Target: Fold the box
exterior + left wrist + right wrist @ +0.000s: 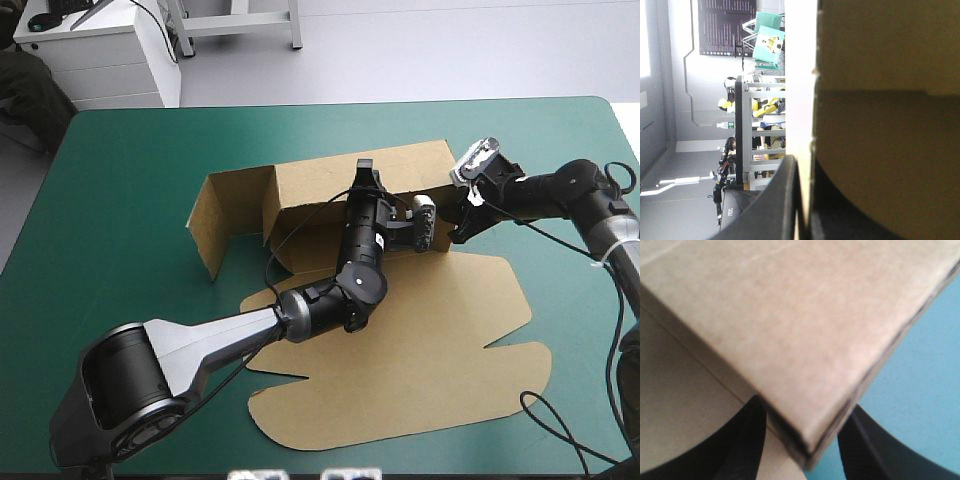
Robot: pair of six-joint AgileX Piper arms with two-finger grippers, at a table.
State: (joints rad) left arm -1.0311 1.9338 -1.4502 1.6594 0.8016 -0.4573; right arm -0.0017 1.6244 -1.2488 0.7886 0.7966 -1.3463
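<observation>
**Now: both grippers at the box's raised back wall**

Teal-green table cover carries the brown cut-cardboard box around the middle of the table. It is part-formed. The long back wall is up, and a side flap stands at its left end, angled toward the near edge. The wide lid panel lies flat toward the near edge. The left arm stretches across the flat board to the back wall.

Left gripper sits over the top edge of the back wall. Its black fingers are clenched almost together, with the thin board edge pinched between them.

Right gripper is at the right end of the back wall. Its fingers are parted, astride the wall's folded corner with one on each side. Whether they press on it is unclear.

Bare cover shows along the far edge, the left side and the right side of the box. The lid panel's scalloped edge lies near the table's near edge.
</observation>
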